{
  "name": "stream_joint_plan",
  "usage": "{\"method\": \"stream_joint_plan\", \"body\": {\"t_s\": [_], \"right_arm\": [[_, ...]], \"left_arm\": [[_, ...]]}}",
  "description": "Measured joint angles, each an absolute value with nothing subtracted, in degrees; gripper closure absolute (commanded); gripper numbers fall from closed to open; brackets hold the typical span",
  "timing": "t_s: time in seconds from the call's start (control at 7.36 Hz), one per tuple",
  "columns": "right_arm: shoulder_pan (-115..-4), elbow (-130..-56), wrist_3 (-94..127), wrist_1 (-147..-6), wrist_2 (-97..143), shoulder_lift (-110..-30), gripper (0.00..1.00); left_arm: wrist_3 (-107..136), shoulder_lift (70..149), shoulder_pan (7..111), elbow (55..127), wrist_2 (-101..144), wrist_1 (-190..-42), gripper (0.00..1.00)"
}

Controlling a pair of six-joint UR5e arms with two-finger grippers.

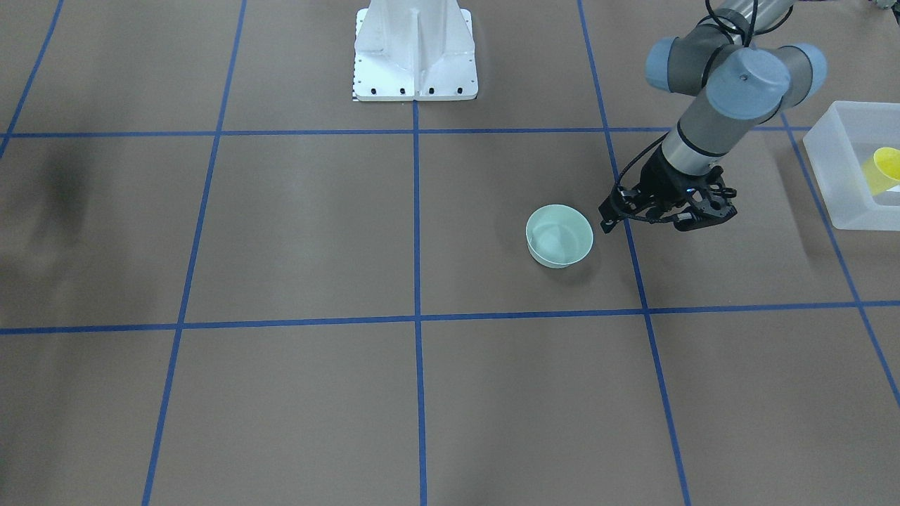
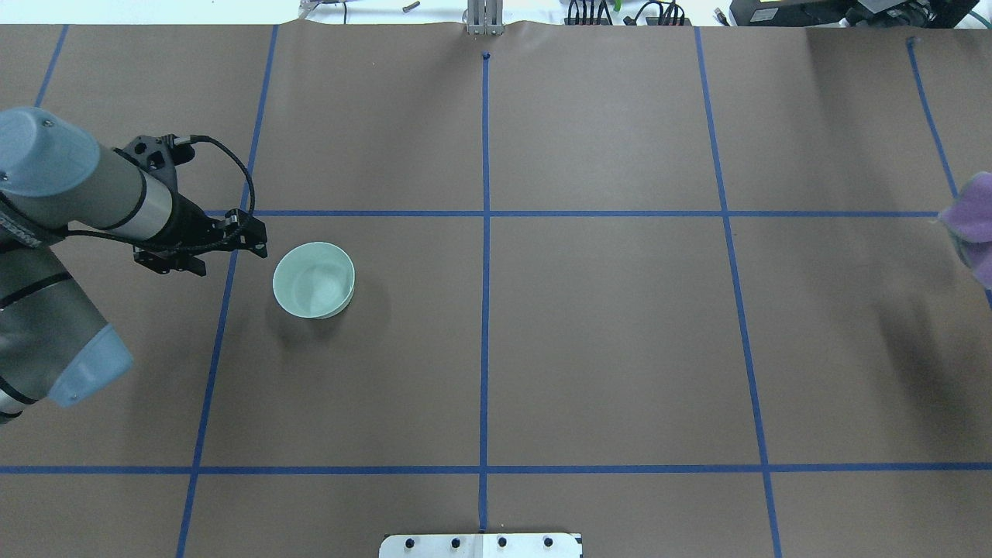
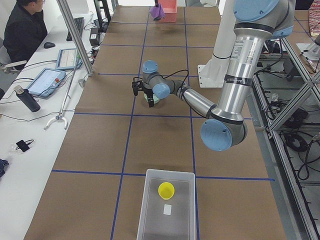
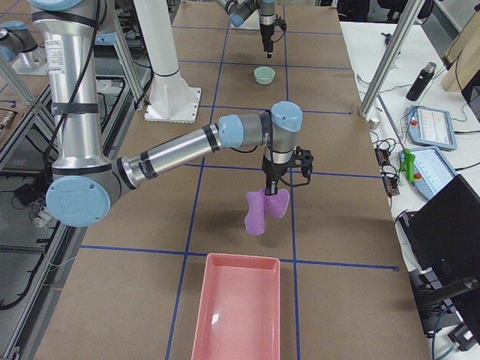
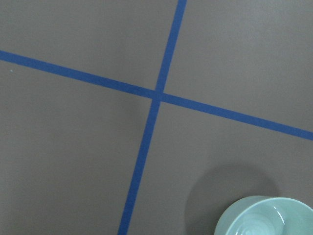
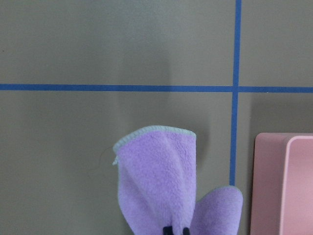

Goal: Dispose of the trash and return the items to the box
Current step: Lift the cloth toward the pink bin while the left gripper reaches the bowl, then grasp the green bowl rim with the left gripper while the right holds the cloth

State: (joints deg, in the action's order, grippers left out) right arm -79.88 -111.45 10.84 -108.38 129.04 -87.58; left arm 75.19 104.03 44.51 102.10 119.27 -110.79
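**Bowl pick-up pending; cloth on its way to the tray**

Cup [image 3: 166,190] lies in the box [image 3: 145,200] at the bench's left end, so that item reads as done. Bowl [image 1: 559,235] stands upright on the bench [image 1: 295,232], well apart from the box. Left pincer [image 1: 666,213] hovers just beside the bowl, not touching; it looks spread and holds nothing. The left wrist view shows only the bowl's edge at lower right.

Step in hand, as I judge it: fetching the bowl. Next move calls for shifting over the rim, dropping, pinching one wall, then carrying it to the box.

Right pincer [image 6: 176,229] is clamped on a purple cloth [image 4: 262,210], which hangs above the bench near the pink tray [image 4: 236,315], likely the trash spot.

Nothing visible blocks the bowl. The thin rim could slip or tip.
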Motion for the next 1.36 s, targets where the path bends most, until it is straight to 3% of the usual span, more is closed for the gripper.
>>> {"method": "stream_joint_plan", "body": {"t_s": [0.14,0.27,0.41,0.54,0.81,1.36], "right_arm": [[-81.2,-111.2,8.8,-108.8,128.3,-87.7,1.00],[-82.2,-111.0,7.3,-109.0,127.6,-87.9,1.00],[-83.1,-110.5,5.8,-109.0,126.9,-88.0,1.00],[-84.0,-109.9,4.1,-109.1,126.4,-88.2,1.00],[-85.8,-109.1,1.7,-109.1,126.1,-88.7,1.00],[-87.4,-108.1,-0.9,-109.0,125.8,-89.9,1.00]], "left_arm": [[77.2,105.2,42.2,100.9,117.5,-111.9,0.04],[78.6,107.0,40.4,99.0,116.1,-112.4,0.11],[79.4,108.7,39.4,96.3,115.4,-113.3,0.40],[79.7,109.6,39.0,93.6,115.1,-115.7,0.99],[79.9,109.8,38.8,91.4,115.7,-119.4,1.00],[79.5,110.3,41.7,97.0,121.9,-111.8,1.00]]}}
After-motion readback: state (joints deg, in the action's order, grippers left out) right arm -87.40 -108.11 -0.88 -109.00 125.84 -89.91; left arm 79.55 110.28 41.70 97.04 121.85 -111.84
